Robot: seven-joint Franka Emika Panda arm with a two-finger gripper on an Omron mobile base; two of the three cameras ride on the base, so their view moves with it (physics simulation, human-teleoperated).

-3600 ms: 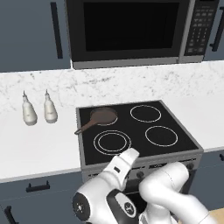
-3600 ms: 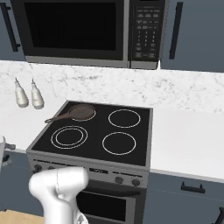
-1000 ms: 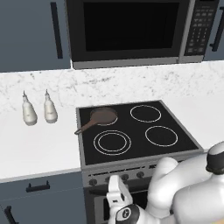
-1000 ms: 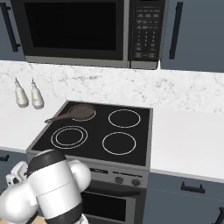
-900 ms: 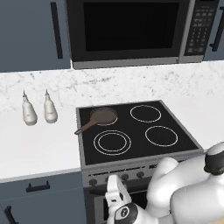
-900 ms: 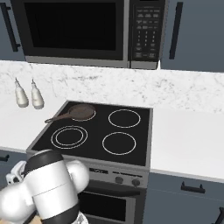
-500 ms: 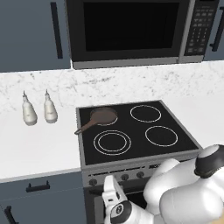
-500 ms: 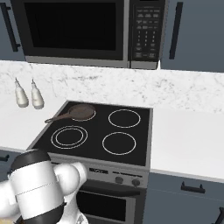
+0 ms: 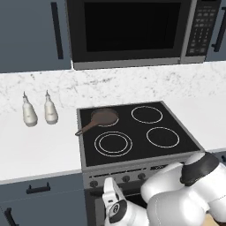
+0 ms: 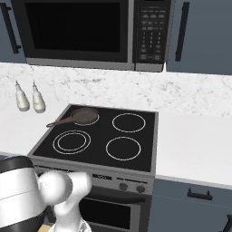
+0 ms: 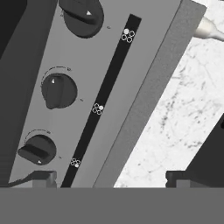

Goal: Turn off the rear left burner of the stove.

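stove (image 9: 132,132), claw (image 11: 109,177) open, fingertips cropped

The arm folds low, its white links bulking at the lower right of the left base view and the lower left of the right base view, with the forearm reaching down and forward. The hand (image 9: 110,190) points up at a slant, its jaws spread wide and holding nothing. In the hand view, its two dark fingertips (image 11: 43,177) stand far apart
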